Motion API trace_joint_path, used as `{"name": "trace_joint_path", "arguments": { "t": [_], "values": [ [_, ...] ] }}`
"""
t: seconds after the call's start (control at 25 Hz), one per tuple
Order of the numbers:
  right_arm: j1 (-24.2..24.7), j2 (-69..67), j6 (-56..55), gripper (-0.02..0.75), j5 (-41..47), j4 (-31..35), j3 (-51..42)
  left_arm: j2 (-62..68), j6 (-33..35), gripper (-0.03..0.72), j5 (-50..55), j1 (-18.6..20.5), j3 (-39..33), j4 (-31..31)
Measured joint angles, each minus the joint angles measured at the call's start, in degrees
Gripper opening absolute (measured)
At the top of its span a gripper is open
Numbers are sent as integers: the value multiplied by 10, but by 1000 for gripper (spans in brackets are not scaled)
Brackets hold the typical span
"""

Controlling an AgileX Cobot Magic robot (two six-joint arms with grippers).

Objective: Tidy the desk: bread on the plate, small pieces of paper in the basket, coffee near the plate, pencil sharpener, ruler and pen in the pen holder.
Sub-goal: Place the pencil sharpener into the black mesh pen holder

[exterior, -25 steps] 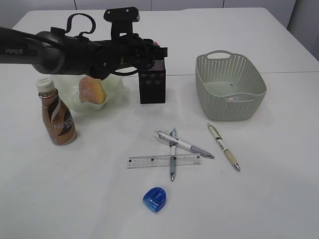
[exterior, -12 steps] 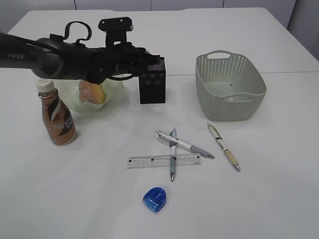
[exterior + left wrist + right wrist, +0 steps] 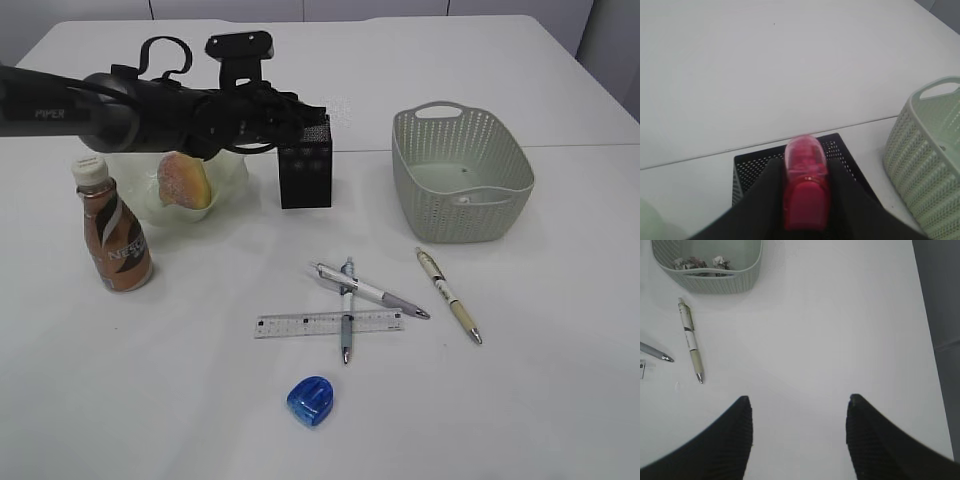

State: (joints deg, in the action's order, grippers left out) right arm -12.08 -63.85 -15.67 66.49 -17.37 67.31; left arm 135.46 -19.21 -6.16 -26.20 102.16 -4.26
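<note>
Currently my left hand (image 3: 805, 200) is clamped on a red pencil sharpener (image 3: 806, 187), held directly above the open top of the black mesh pen holder (image 3: 305, 165) at the back of the counter (image 3: 150, 380). My right hand (image 3: 799, 432) hovers with its jaws wide apart and nothing between them, over bare counter near the cream pen (image 3: 690, 341).

Bread (image 3: 184, 180) lies on the pale green plate (image 3: 232, 172), just left of the pen holder. The coffee bottle (image 3: 113, 228) stands upright near the plate's front left.

The ruler (image 3: 328, 323) lies flat mid-counter, with two pens (image 3: 358, 290) crossed over it. A blue pencil sharpener (image 3: 311, 401) sits apart, in front of the ruler.

The basket (image 3: 462, 173) stands at the right rear; the right wrist view shows crumpled paper pieces (image 3: 700, 262) inside, though how many pieces I cannot tell.
</note>
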Motion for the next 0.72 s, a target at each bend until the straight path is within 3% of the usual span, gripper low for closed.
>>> {"name": "trace_joint_path", "arguments": {
  "t": [0.72],
  "values": [
    [0, 0, 0, 468, -17, -6, 0, 0, 0, 168, 22, -8, 7, -11]
  ]
}}
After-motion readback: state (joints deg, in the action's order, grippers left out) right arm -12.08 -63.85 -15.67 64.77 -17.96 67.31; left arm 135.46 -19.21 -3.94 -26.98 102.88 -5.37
